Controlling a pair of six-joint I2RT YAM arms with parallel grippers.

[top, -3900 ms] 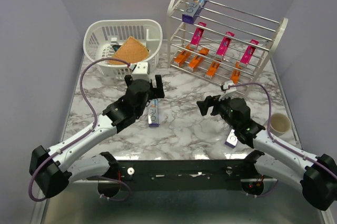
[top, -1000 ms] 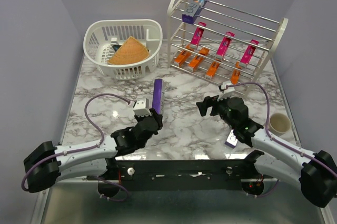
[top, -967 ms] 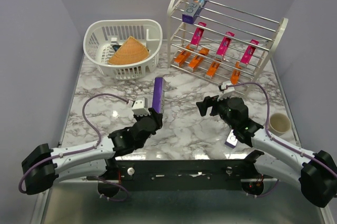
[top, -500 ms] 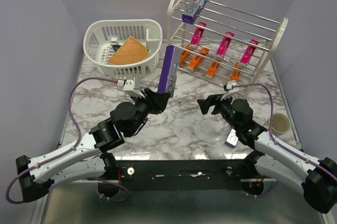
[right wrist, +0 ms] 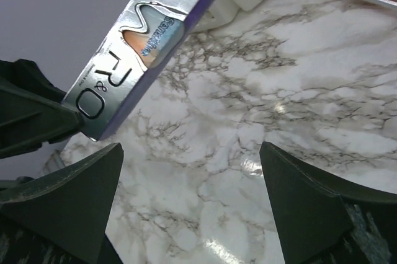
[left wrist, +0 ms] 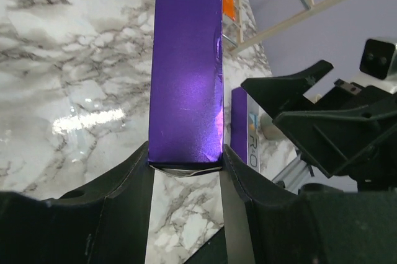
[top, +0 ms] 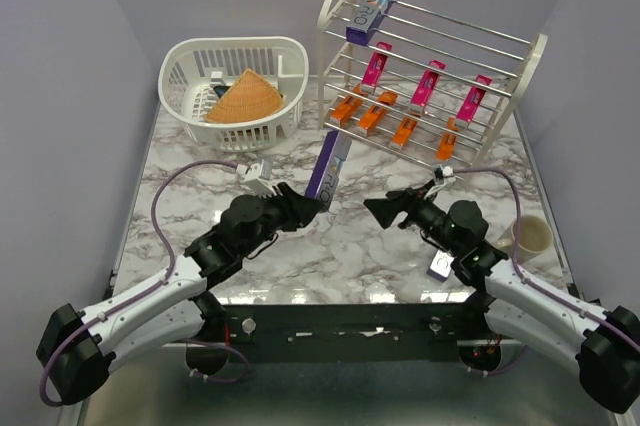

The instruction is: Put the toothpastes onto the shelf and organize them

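Here, carton (top: 326, 166), gripped by left end effector (top: 310, 201)

The silver-and-purple carton (top: 327, 168) no longer lies flat on the marble tabletop (top: 200, 161) off the shelf's (top: 323, 76) near-left corner. The left gripper (top: 308, 203) now clamps its lower end and holds it off the surface. A second ago the carton stands upright well in front of the shelf. Half a second ago it is raised against the shelf's left end. Now it sits lower and leans, its upper end just before the shelf's bottom rods. The right gripper (top: 378, 208), earlier already pointing left across the table, now points left at the carton from close by. Its jaws stand wider than a second ago.
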